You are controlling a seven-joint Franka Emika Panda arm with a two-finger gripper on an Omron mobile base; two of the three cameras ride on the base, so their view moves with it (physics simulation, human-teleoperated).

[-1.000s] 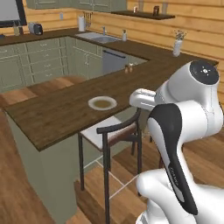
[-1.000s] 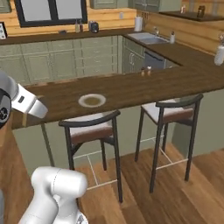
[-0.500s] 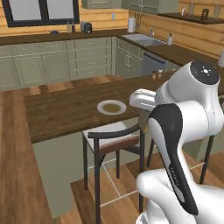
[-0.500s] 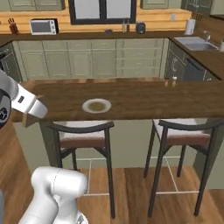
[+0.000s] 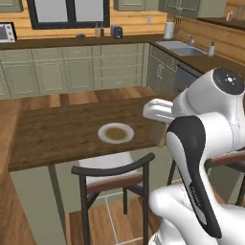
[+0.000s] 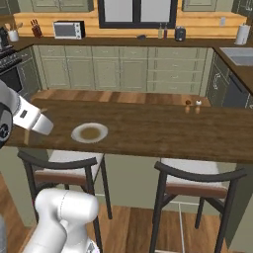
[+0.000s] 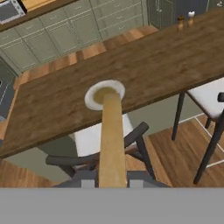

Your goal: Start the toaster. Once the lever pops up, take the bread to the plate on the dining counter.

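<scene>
**Fingers clamped on the toast, short of the plate**

Fingers of the gripper show as two small dark tips at the bottom of the hand view, pressed against either face of the flat, tan-brown slice of bread, which they grasp by its near end. Seen edge-on, the slice runs straight out from between the fingers as a narrow band. Its far end overlaps the round, shallow white-grey plate in that view; whether it is over the plate or still short of it cannot be told.

That plate lies beyond the fingertips on the long, dark-brown wood-plank dining counter, near its close edge. From the left base camera the plate shows a brownish centre and sits ahead of the white arm. From the right base camera the plate lies a little right of the white gripper hand.

Below the fingers, between them and the counter's edge, stands a black-framed chair with a pale seat. A second black-framed chair stands off to one side of the fingers. Far past the fingertips, two small shakers stand at the counter's far edge. Beyond them run pale green wall cabinets, with a white microwave on the wall counter.
</scene>
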